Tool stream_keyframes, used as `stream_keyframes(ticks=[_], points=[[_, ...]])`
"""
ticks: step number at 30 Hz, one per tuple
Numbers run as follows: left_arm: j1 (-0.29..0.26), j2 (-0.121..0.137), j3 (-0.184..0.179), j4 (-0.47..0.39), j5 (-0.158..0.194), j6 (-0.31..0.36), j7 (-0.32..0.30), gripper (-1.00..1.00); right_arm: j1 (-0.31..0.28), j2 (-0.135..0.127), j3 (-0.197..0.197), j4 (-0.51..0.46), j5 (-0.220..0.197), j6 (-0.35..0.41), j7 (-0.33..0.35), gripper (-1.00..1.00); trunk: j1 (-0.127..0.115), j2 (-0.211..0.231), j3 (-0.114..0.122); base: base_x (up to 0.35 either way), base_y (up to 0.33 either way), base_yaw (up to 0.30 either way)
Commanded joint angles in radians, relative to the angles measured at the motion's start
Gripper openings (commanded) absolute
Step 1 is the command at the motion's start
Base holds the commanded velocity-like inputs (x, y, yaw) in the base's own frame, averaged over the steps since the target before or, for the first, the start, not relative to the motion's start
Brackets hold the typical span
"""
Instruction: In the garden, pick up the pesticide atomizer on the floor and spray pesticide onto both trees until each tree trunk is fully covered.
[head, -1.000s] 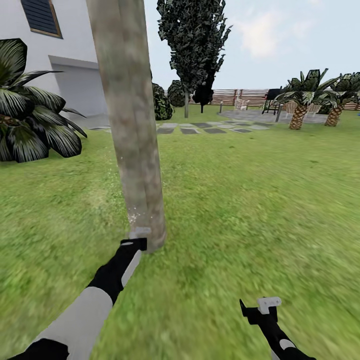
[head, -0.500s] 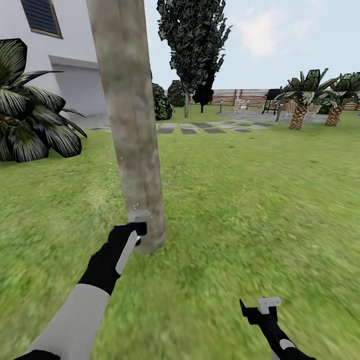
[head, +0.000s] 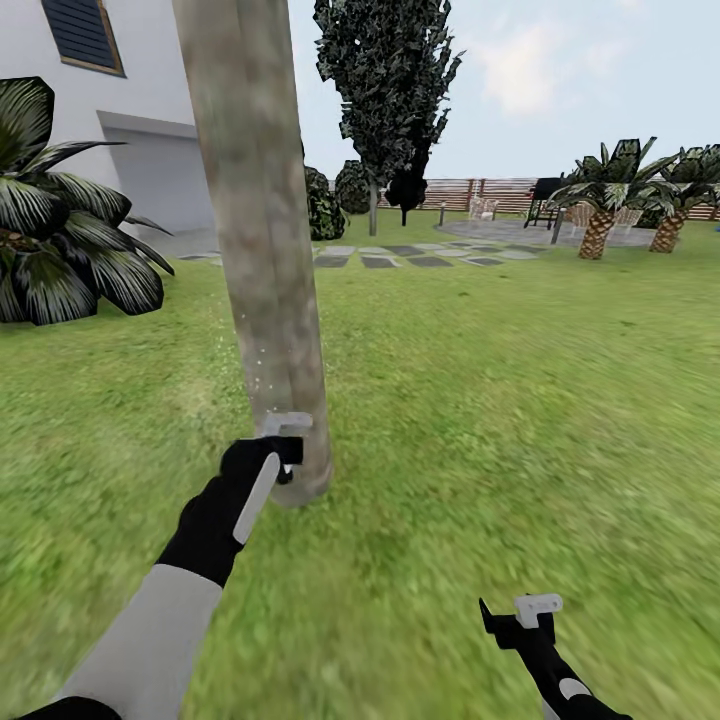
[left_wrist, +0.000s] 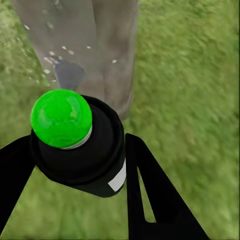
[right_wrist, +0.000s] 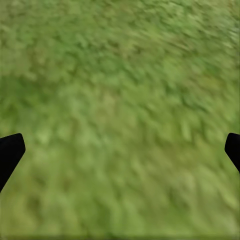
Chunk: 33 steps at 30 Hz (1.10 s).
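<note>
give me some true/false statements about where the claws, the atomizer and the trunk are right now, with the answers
1. The left claw is shut on the pesticide atomizer. True.
2. The atomizer lies on the grass beside the palms. False: it is held in the left claw, close to the tree trunk.
3. White specks of pesticide show against the trunk. True.
4. The right claw holds a second bottle. False: it is open with nothing between its fingers, over grass.
5. The left claw is up near the leaf crown. False: it is low on the trunk, near its base.
</note>
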Motion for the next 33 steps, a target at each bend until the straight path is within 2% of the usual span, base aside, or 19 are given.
stream_keyframes(ticks=[1,4,5,6,8,10,13,15,16,17,20,21,23,26,28,30,31,33], points=[[-0.001,-0.009,-0.001,-0.014,-0.009,0.019,-0.001,-1.00,0.000,0.000,0.000,0.000,0.000,0.000,0.000,1.00,0.000,0.000,0.000,0.000,0.000,0.000],[0.002,0.001,0.006,-0.060,-0.010,0.039,-0.002,-1.00,0.000,0.000,0.000,0.000,0.000,0.000,0.000,1.00,0.000,0.000,0.000,0.000,0.000,0.000],[0.003,0.012,0.015,-0.068,-0.010,0.052,-0.002,-1.00,0.000,0.000,0.000,0.000,0.000,0.000,0.000,1.00,0.000,0.000,0.000,0.000,0.000,0.000],[0.005,0.047,0.046,-0.076,-0.009,0.067,-0.005,-1.00,0.000,0.000,0.000,0.000,0.000,0.000,0.000,1.00,0.000,0.000,0.000,0.000,0.000,0.000],[0.006,0.086,0.074,-0.084,-0.009,0.074,-0.032,-1.00,0.000,0.000,0.000,0.000,0.000,0.000,0.000,1.00,0.000,0.000,0.000,0.000,0.000,0.000],[0.009,0.097,0.077,-0.093,-0.009,0.076,-0.058,-1.00,0.000,0.000,0.000,0.000,0.000,0.000,0.000,1.00,0.000,0.000,0.000,0.000,0.000,0.000],[0.009,0.081,0.058,-0.119,-0.015,0.077,-0.069,-1.00,0.000,0.001,0.000,0.000,0.000,0.000,0.000,1.00,0.000,0.000,0.000,0.000,0.000,0.000],[0.008,0.049,0.013,-0.128,-0.017,0.079,-0.067,-1.00,0.000,0.001,0.000,0.000,0.000,0.000,0.000,1.00,0.000,0.000,0.000,0.000,0.000,0.000],[0.004,0.022,-0.013,-0.133,-0.016,0.081,-0.066,-1.00,0.000,0.000,0.000,0.000,0.000,0.000,0.000,1.00,0.000,0.000,0.000,0.000,0.000,0.000],[0.002,0.014,-0.019,-0.137,-0.015,0.085,-0.066,-1.00,0.000,0.000,0.000,0.000,0.000,0.000,0.000,1.00,0.000,0.000,0.000,0.000,0.000,0.000],[0.005,0.016,-0.017,-0.156,-0.017,0.115,-0.066,-1.00,0.000,0.000,0.000,0.000,0.000,0.000,0.000,1.00,0.000,0.000,0.000,0.000,0.000,0.000],[0.006,0.025,-0.011,-0.160,-0.020,0.121,-0.066,-1.00,0.000,0.000,0.000,0.000,0.001,0.000,0.000,1.00,0.000,0.000,0.000,-0.006,0.000,0.000],[0.009,0.061,0.019,-0.162,-0.020,0.125,-0.066,-1.00,0.000,0.001,0.000,0.000,0.001,0.000,0.000,1.00,0.000,0.000,0.000,-0.181,0.033,0.000],[0.012,0.089,0.051,-0.172,-0.018,0.125,-0.066,-1.00,0.000,0.000,0.000,0.000,0.001,0.000,0.000,1.00,0.000,0.000,0.000,-0.207,0.050,0.000],[0.012,0.084,0.048,-0.182,-0.020,0.127,-0.066,-1.00,0.000,0.001,0.000,0.000,0.001,0.000,0.000,1.00,0.000,0.000,0.000,-0.042,0.010,0.000],[0.007,0.067,0.034,-0.194,-0.019,0.139,-0.066,-1.00,0.000,0.000,0.000,0.000,0.001,0.000,0.000,1.00,0.000,0.000,0.000,-0.011,0.003,0.000],[0.002,0.046,0.011,-0.197,-0.020,0.160,-0.064,-1.00,0.000,0.001,0.000,0.000,0.000,0.000,0.000,1.00,0.000,0.000,0.000,-0.003,0.001,0.000],[-0.003,0.010,-0.006,-0.199,-0.022,0.172,-0.062,-1.00,0.000,0.001,0.000,0.000,0.000,0.000,0.000,1.00,0.000,0.000,0.000,-0.001,0.000,0.000]])
